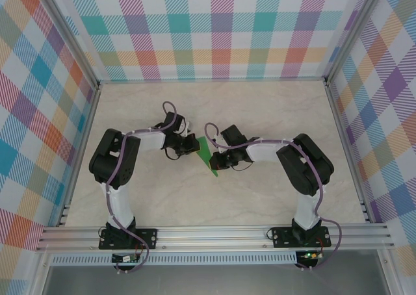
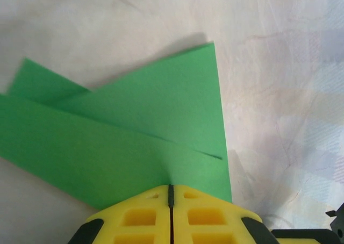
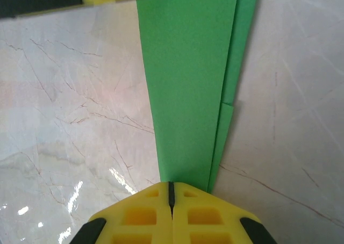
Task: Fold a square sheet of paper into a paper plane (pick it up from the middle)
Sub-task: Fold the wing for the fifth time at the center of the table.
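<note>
- Left wrist: the left gripper (image 2: 171, 193) has its yellow moulded fingers pressed together, with only a thin dark seam between them. The tips meet the near edge of the green paper (image 2: 134, 126). I cannot tell whether it is pinched or merely pressed.
- Ahead of those jaws the paper is matte and smooth. It lies in overlapping layers with straight edges, and one far corner is sharp.
- Beyond and to the right of the jaws lies the pale, veined marble-look table (image 2: 279, 50).
- Right wrist: the right gripper (image 3: 171, 189) is also closed, its tips at the paper's narrow end. The strip widens away from the jaws, with stepped layers to their right.
- Top external: both grippers meet at the paper mid-table, with open tabletop around them out to the chequered walls (image 1: 221, 28).
</note>
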Robot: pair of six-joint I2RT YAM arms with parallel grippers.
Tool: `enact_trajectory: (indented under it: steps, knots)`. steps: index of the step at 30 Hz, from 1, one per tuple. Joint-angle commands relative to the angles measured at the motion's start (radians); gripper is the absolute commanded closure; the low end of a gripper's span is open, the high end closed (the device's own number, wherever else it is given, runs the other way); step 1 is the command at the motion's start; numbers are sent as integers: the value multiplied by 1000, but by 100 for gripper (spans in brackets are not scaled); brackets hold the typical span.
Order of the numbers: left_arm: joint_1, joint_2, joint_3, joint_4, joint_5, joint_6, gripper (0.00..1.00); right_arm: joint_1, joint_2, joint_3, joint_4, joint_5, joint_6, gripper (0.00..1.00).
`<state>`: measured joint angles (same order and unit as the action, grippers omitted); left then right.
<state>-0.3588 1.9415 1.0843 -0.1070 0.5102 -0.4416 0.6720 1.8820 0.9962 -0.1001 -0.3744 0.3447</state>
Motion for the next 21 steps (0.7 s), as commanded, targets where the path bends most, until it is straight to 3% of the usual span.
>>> enact_trajectory:
  steps: [1, 11, 17, 21]
  knots:
    - [112, 54, 17, -6, -223, 59, 92, 0, 43, -71, -230, 55, -25, 95]
    - [189, 43, 12, 25, -191, 44, 87, -1, 38, -77, -233, 54, -23, 95]
    - [209, -23, 37, -26, -269, 9, 75, 0, 14, -56, -198, -14, 20, 92]
    - [207, -104, 42, -77, -294, -13, 64, 1, -46, -9, -144, -71, 93, 85]
